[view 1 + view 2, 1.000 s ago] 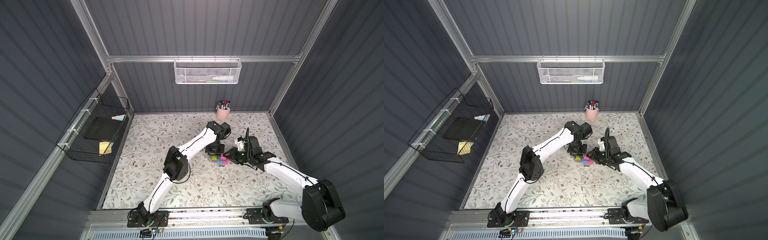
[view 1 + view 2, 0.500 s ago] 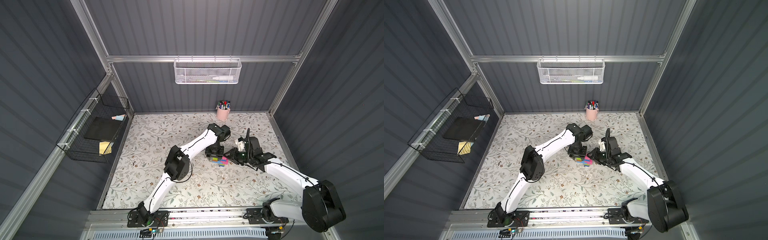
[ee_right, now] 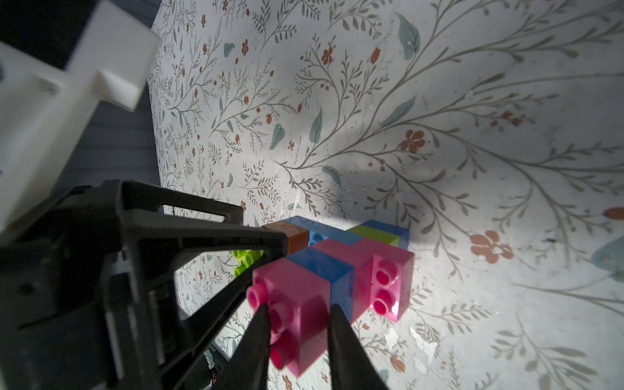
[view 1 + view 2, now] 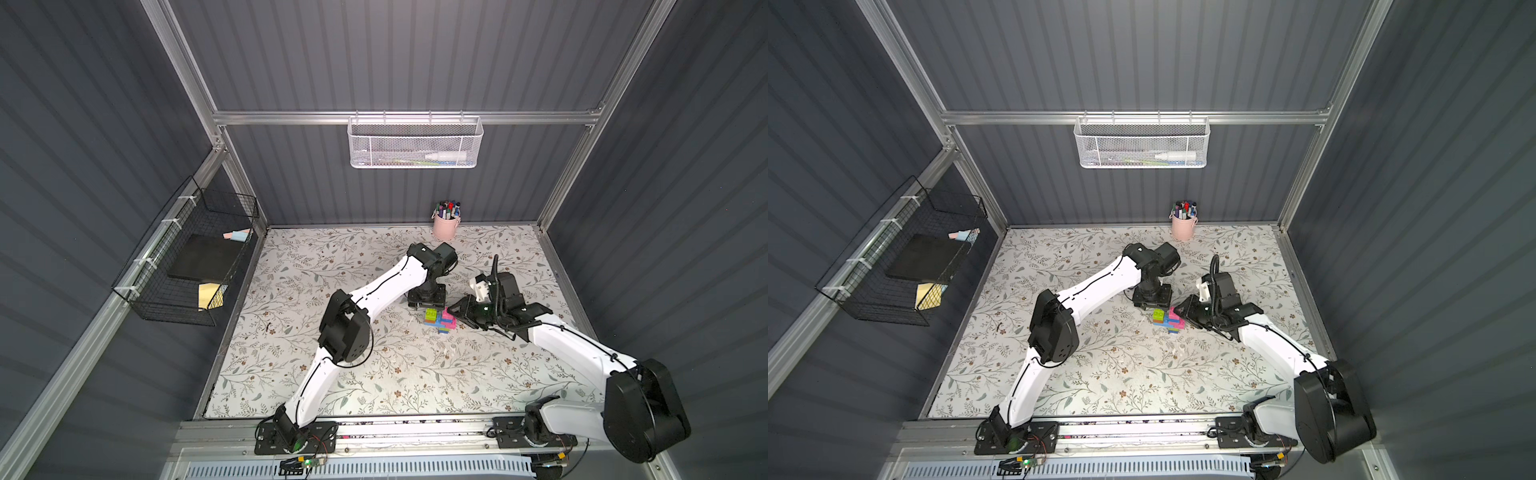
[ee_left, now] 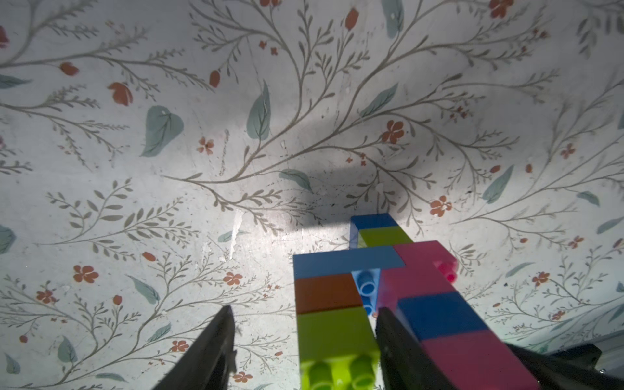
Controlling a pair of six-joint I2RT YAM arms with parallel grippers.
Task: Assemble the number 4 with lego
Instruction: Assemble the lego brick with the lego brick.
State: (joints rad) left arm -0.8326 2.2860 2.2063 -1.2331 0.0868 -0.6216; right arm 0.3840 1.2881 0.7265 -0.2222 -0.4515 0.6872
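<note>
I have the number 4 point(image 4: 439, 321) standing upright near the middle of the bench point(image 4: 374, 374), between my two arms. Well behind it, against the back wall, stands one pink cup point(image 4: 444, 229) of marker pens point(image 4: 447, 206). One white mesh basket point(image 4: 415, 143) hangs on that wall and one black wire basket point(image 4: 187, 257) hangs on the side wall. What blocks my sight is the rig itself. In both top views the left pincer point(image 4: 428, 307) hangs over the figure's far side. In the right wrist view its black frame covers the lime green brick point(image 3: 248, 255), so only the studs show through.

Counting colours in the left wrist view, I get two lime green, one orange brick point(image 5: 326, 292), one long light-blue bar point(image 5: 344, 261) and two darker blue. Pink makes at least two, and I cannot tell whether the middle pink is one brick or two. All are glossy, square-edged plastic blocks with round studs. The bench cover is a matt floral print, scuffed in places.

The left pincer stands open around the end lime green brick, wider than the brick. One finger is clear of it, and the other sits in the gap beside the pink and blue column, so it grips nothing. The right pincer point(image 3: 297, 307) is drawn in tight on the studded end pink brick point(image 3: 290, 283), holding the figure there.
</note>
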